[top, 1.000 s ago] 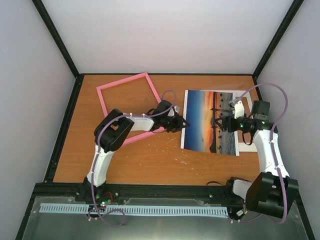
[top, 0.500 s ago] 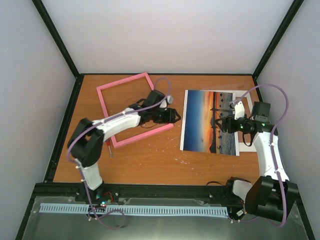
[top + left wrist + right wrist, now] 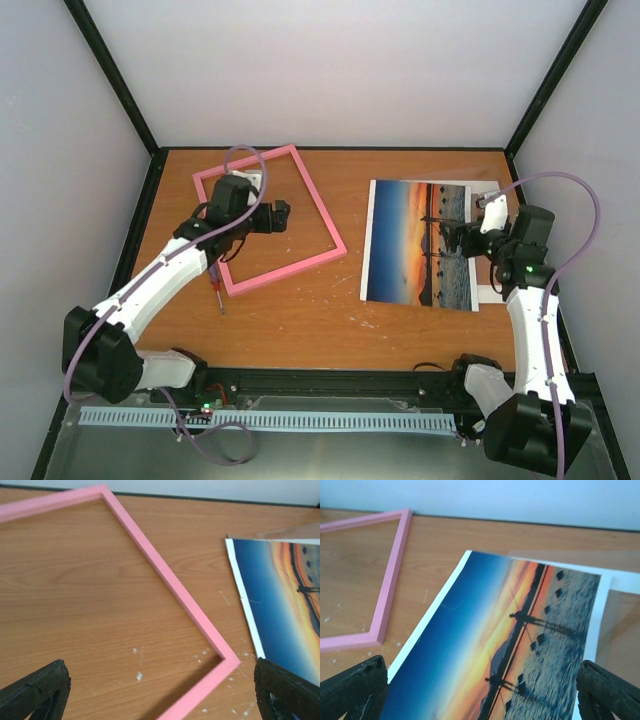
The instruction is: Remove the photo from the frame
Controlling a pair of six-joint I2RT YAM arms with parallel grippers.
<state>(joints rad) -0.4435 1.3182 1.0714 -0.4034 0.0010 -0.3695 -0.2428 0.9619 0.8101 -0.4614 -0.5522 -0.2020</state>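
Note:
The pink frame (image 3: 318, 200) lies flat and empty on the left half of the table, with bare wood showing inside its rails. The photo (image 3: 415, 243), an orange sunset over blue water with a white margin, lies flat to its right, apart from the frame. My left gripper (image 3: 280, 214) hovers over the frame's inside, open and holding nothing. In the left wrist view the frame's near corner (image 3: 225, 657) lies between the fingers (image 3: 35, 692). My right gripper (image 3: 452, 240) hangs open over the photo's right part, and the photo (image 3: 510, 630) lies well below its empty jaws.
A small screwdriver (image 3: 216, 291) lies just outside the frame's lower left rail. A pale sheet (image 3: 490, 294) sticks out from under the photo's right edge. Black posts and white walls close the table in at the back and sides.
My left arm has swung back to the left, from the frame's right corner to over its inside, and its jaws have spread wide. The right gripper has drawn back slightly and opened wider.

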